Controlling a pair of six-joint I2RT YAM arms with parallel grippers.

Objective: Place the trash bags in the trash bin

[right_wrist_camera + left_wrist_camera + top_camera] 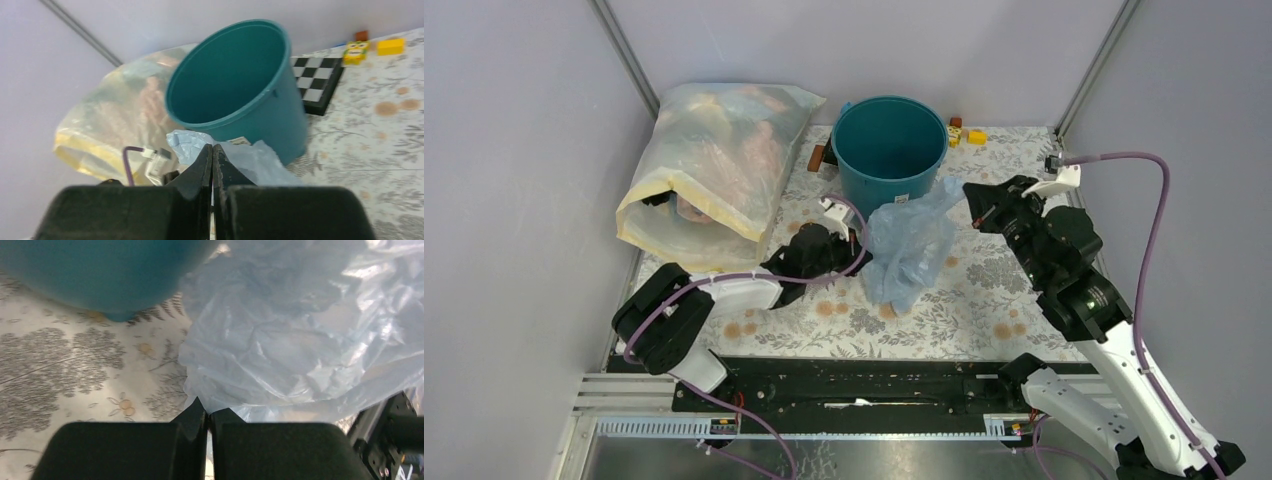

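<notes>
The left gripper point(208, 416) pinches the trash bag point(909, 245) by its lower edge, the right gripper point(213, 152) by its raised corner — both clamped shut on film — so it stands spread just beside the trash bin point(889, 140), apparently ready for lifting in.

Bin point(894, 185) mouth clear overhead; sack point(714, 160) flanks left, bag point(909, 245) fronts.

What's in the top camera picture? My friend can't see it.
The shut right tool holds up a crinkly pale blue trash bag in front of the teal trash bin. The shut left tool touches its side; a yellowish sack lies left.
</notes>
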